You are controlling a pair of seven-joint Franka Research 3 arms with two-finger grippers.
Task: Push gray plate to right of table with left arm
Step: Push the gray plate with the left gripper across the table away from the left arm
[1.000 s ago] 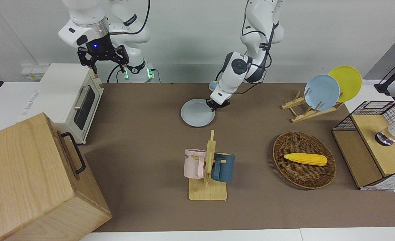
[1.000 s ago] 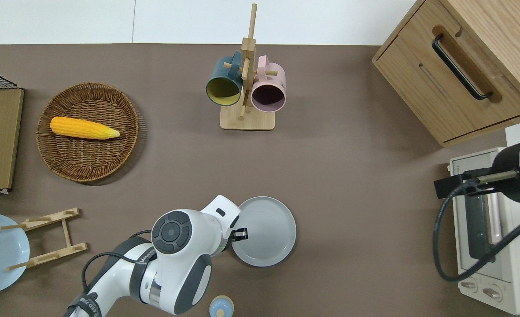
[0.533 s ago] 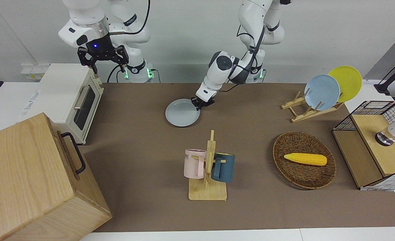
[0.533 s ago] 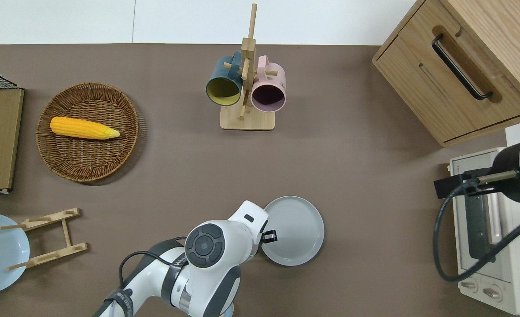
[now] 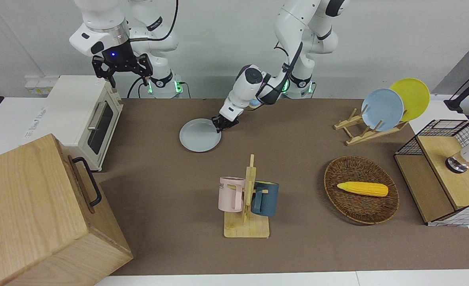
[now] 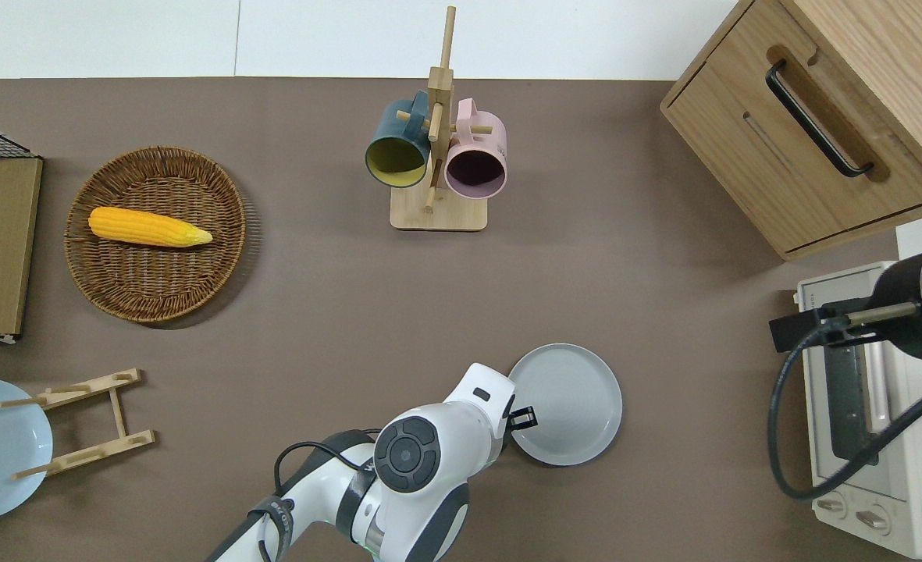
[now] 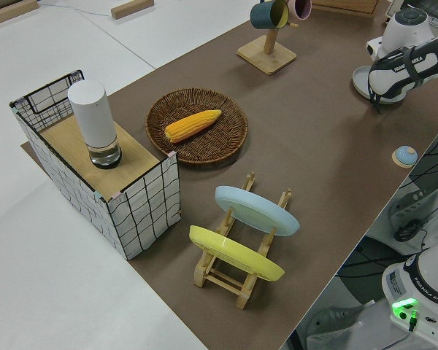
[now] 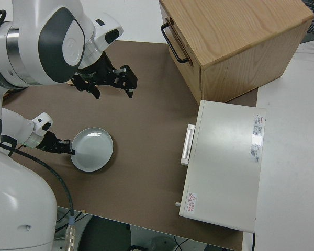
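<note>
Gray plate lies flat on the counter, nearer the robots than the mug rack. Left jaws touch its rim; they are shut. Right arm is parked.

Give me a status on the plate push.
Left gripper low at gray plate rim, pushing. Right arm parked, gripper open. Plate flat on table, short of the toaster oven; nothing between them.

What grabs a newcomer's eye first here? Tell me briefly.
The left arm's tool is low at the rim of the gray plate, which lies on the table nearer to the robots than the mug rack. Bright yellow corn lies in a wicker basket.
</note>
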